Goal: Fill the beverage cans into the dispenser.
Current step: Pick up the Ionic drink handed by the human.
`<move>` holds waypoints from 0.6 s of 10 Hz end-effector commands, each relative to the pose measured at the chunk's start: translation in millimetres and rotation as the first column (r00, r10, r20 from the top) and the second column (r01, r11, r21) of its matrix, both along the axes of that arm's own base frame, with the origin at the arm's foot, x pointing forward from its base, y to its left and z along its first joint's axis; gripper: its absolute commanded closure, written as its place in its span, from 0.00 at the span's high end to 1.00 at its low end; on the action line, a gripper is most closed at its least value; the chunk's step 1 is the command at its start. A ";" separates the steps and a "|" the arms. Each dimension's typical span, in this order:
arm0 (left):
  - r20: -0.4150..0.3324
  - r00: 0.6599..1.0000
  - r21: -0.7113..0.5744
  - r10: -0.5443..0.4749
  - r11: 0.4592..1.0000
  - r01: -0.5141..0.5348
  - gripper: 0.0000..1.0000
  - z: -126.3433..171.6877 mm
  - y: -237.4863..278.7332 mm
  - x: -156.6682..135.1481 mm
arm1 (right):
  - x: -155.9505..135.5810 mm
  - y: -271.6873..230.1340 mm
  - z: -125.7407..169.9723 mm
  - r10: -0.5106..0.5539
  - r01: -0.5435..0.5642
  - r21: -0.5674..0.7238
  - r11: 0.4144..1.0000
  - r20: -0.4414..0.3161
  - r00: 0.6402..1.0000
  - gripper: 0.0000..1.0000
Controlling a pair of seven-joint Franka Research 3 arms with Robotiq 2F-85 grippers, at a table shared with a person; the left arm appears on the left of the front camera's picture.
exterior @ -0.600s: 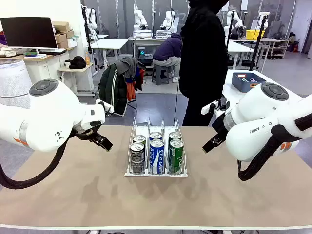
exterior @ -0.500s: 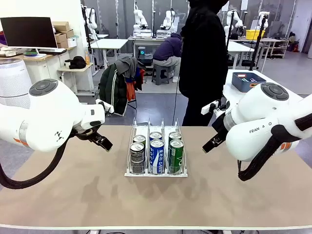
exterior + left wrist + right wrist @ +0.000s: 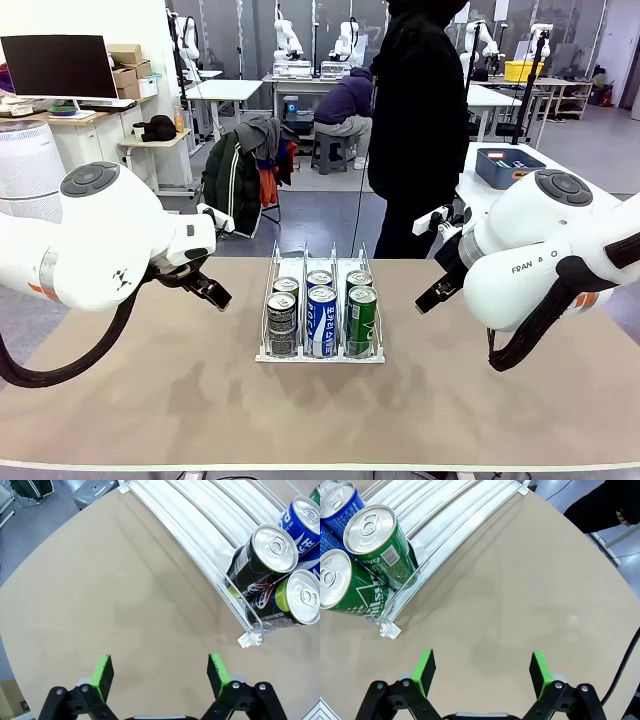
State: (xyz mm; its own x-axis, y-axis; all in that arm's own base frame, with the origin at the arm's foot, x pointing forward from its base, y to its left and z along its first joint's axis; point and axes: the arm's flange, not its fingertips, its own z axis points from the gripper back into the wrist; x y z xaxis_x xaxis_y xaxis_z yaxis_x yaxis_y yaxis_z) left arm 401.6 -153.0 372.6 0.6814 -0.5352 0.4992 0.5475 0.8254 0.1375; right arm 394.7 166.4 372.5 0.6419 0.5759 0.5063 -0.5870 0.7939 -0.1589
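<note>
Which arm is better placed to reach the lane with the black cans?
Left: the black cans stand at the side of the dispenser nearest the open left gripper; the right gripper hangs beside the green cans.

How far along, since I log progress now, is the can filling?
Done: six beverage cans stand in the dispenser, two per lane: black, blue, green. In hand: nothing; the left gripper and right gripper hang open over the table beside it. Left: the lanes' far ends are free; whether more cans come, I cannot tell.
</note>
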 end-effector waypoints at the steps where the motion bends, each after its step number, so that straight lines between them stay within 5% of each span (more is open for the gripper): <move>1: 0.000 1.000 -0.001 0.003 1.000 -0.003 1.00 0.0 1.3 0.5 | 0.0 -0.1 0.0 0.000 0.000 0.001 1.000 0.000 1.000 1.00; 6: 0.000 1.000 -0.001 0.003 1.000 -0.003 1.00 0.0 1.3 0.5 | 0.0 -0.1 0.0 0.000 0.000 0.001 1.000 0.000 1.000 1.00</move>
